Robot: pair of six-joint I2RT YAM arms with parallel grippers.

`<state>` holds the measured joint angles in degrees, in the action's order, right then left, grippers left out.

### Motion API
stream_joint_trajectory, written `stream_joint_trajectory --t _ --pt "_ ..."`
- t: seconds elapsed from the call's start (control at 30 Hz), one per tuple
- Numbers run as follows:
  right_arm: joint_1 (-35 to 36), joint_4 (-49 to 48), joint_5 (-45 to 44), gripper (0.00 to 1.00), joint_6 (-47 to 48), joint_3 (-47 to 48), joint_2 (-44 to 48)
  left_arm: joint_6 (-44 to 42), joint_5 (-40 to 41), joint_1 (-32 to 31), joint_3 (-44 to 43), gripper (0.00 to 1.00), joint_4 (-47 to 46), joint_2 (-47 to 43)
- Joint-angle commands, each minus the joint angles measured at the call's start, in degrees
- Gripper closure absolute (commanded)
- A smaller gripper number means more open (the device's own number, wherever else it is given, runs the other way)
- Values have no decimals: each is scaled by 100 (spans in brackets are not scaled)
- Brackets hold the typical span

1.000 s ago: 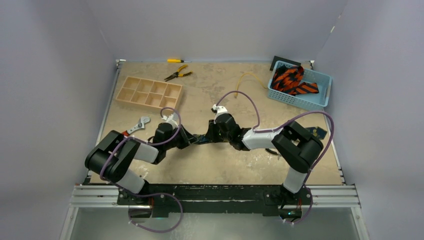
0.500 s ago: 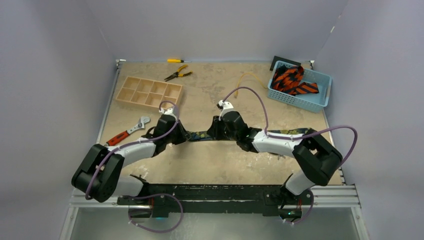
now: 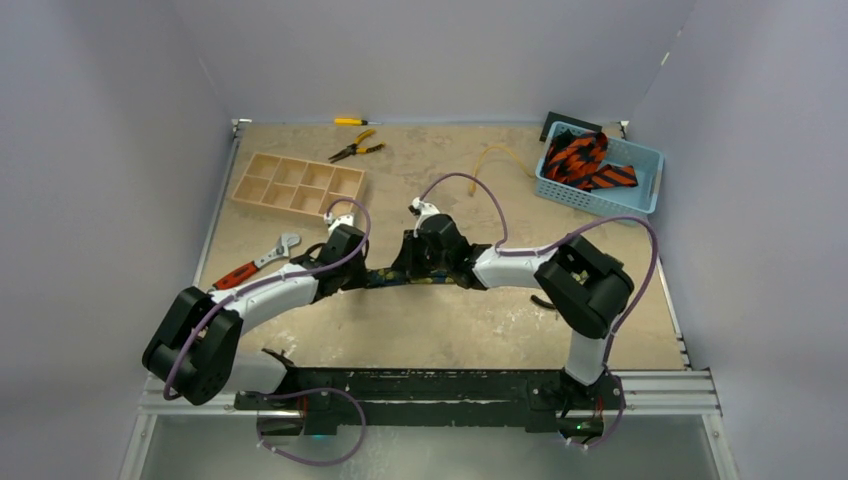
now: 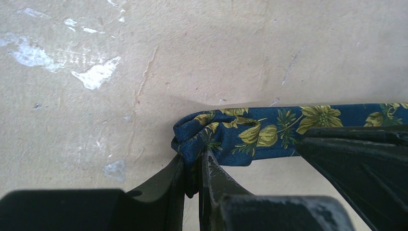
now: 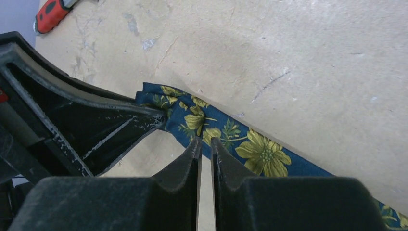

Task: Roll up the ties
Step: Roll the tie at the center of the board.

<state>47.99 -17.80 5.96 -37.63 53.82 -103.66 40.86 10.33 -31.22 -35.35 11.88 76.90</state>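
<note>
A navy tie point(image 4: 269, 130) with yellow-green flowers stretches between both grippers, lifted slightly off the table point(image 3: 430, 330). My left gripper point(image 4: 195, 159) is shut on the tie's bunched, folded end point(image 5: 159, 103). In the top view the left gripper point(image 3: 362, 275) and right gripper point(image 3: 408, 272) sit close together at mid-table. My right gripper point(image 5: 206, 141) has its jaws drawn to a thin slit, the tips over the tie point(image 5: 250, 149), not gripping it. Orange-red ties with black stripes point(image 3: 580, 160) lie heaped in the blue basket point(image 3: 640, 205).
A wooden compartment tray point(image 3: 298, 185) sits at the back left, with pliers point(image 3: 355, 150) and a small yellow tool point(image 3: 350, 121) behind it. A red-handled wrench lies by the left arm. A yellow cord point(image 3: 495, 155) lies near the basket.
The right gripper has moved left, closer to the left gripper, and its jaws have narrowed. The left arm has drawn back a little to the left, still holding the tie's end.
</note>
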Motion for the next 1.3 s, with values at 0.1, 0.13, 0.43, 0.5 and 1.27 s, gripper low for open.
stream_joint_trajectory --t 0.1,0.13,0.43,0.5,1.27 --pt "73 -286 385 85 -307 468 -393 -174 297 -63 -250 100 367 -116" --pt "89 -279 388 85 -307 505 -448 -182 290 -74 -264 100 380 -127" --pt "225 -198 291 84 -257 651 -503 -208 278 -85 -288 100 434 -228" --pt "265 -144 241 84 -218 674 -481 -210 277 -86 -288 100 439 -235" --pt "343 90 398 85 -358 945 -1209 -99 104 -347 -607 100 578 -406"
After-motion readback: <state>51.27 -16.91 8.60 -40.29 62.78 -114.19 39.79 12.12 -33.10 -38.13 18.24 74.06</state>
